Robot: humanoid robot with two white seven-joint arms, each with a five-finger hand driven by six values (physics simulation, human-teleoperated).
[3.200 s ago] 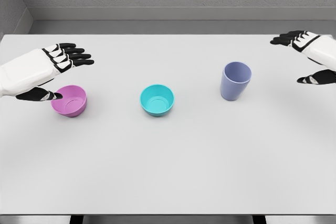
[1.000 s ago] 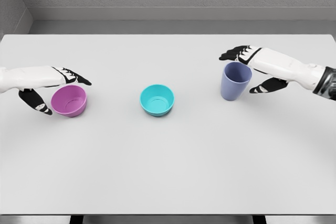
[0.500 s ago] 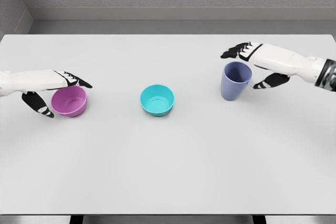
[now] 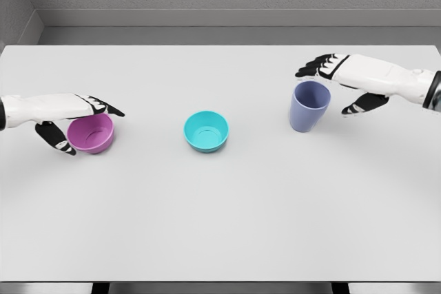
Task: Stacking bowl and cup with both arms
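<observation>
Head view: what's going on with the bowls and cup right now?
Nothing is stacked yet. The left hand is open around the pink bowl at the table's left side, fingers over its far rim and thumb at its near left. The right hand is open just behind and right of the purple cup; contact can't be judged. The teal bowl sits alone in the middle. All three rest upright on the table.

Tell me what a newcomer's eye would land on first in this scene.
Three bright vessels stand in a row on the pale table: a pink bowl at left, a teal bowl in the middle, and a lavender cup at right. The left robot hand straddles the pink bowl, fingers over its rim and thumb beside it. The right robot hand hovers open by the cup.
</observation>
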